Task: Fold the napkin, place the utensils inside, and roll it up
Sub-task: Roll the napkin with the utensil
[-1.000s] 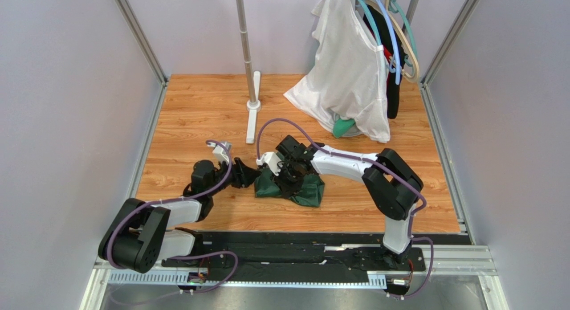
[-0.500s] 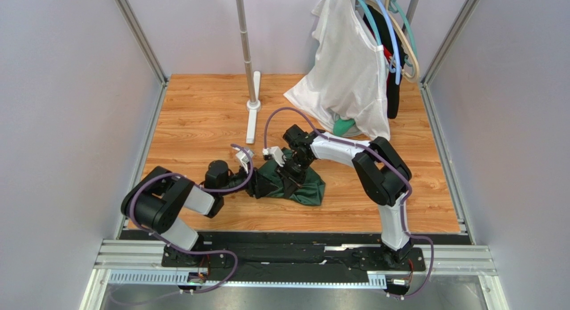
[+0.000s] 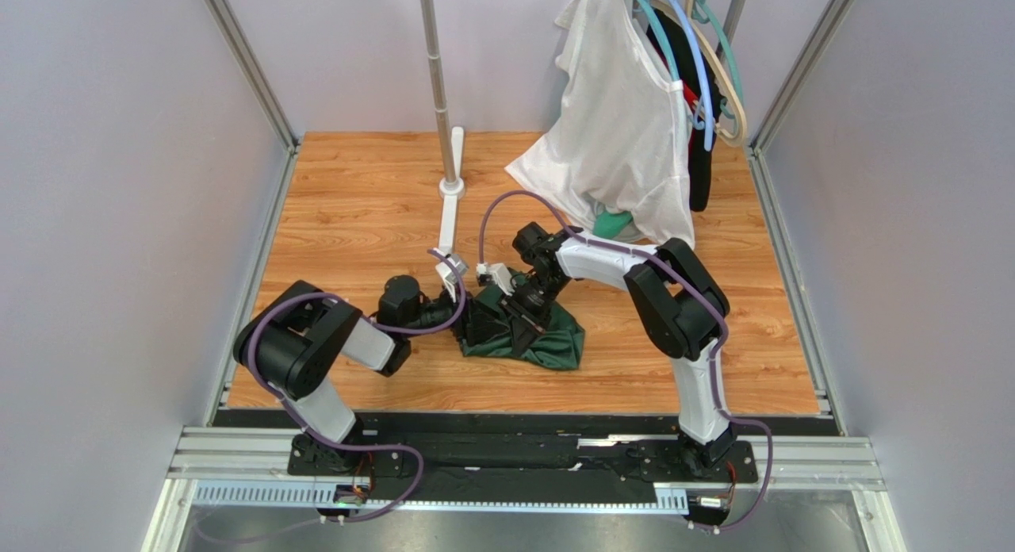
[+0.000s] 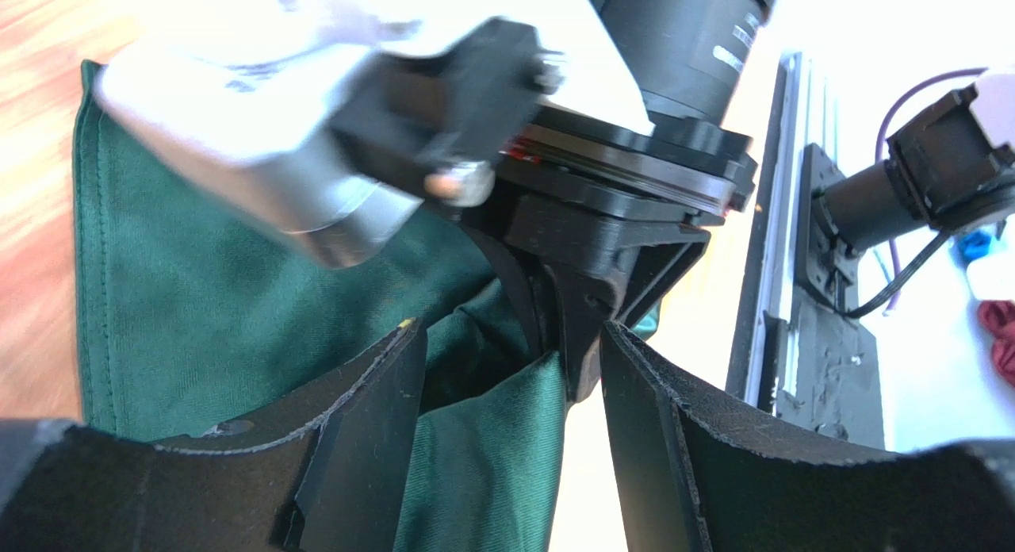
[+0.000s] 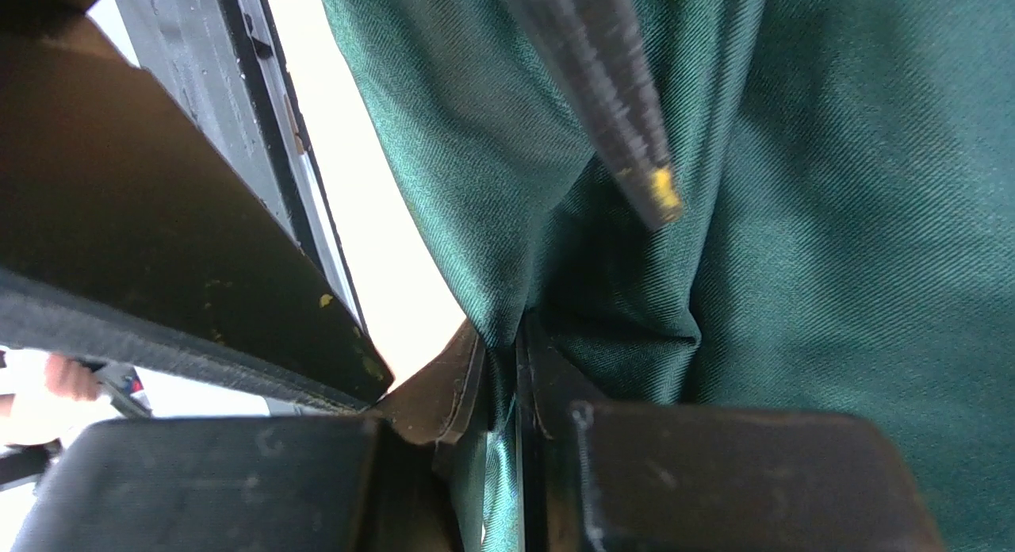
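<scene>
We now hold our left fingers [image 4: 357, 445] spread apart, closer against the napkin [image 3: 536, 338] on the tabletop [image 3: 357, 195]; our right fingers [image 5: 443, 395] still pinch its fold.

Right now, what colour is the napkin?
The napkin is plain dark green, clearest in the right wrist view.

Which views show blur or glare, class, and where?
Top external: evenly lit, sharp. Left wrist: right arm's white wrist housing blurred, far side washed out. Right wrist: dark green cloth napkin crisp, own black fingers soft, wooden table blown white.
</scene>
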`<move>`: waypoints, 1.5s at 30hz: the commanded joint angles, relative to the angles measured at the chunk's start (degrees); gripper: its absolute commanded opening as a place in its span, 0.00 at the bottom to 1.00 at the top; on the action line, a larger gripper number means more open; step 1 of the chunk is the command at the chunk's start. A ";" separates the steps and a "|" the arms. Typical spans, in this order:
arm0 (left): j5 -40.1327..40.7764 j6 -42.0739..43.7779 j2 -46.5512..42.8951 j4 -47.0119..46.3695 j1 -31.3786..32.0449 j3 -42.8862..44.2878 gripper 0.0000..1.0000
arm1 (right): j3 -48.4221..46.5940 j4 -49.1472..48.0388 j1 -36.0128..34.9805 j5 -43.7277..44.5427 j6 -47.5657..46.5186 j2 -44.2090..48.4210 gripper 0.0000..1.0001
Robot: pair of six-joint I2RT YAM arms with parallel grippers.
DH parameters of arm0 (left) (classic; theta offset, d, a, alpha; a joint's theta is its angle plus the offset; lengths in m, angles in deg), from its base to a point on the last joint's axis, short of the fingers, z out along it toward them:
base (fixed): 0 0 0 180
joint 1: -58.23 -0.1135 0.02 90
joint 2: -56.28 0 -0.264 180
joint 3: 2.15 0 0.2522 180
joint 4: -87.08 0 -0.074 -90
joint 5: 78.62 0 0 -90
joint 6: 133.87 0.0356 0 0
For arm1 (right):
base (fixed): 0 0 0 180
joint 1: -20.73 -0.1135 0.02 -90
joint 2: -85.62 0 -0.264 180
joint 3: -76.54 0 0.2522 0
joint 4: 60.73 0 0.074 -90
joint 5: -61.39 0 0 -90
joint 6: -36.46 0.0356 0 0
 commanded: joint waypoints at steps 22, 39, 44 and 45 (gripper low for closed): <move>8.24 8.48 -8.60 28.40 8.33 2.68 0.61 | -2.08 1.35 4.46 -4.71 -3.26 -2.74 0.00; 17.56 6.81 -10.63 38.77 9.74 2.76 0.44 | -2.17 1.34 5.60 -5.68 -3.08 -3.01 0.00; 18.88 6.81 -9.05 41.85 9.65 4.78 0.32 | -2.08 1.08 5.69 -6.03 -2.91 -2.66 0.00; 18.88 6.90 -8.52 42.55 9.74 5.22 0.30 | -2.08 1.08 5.69 -6.12 -2.73 -2.66 0.00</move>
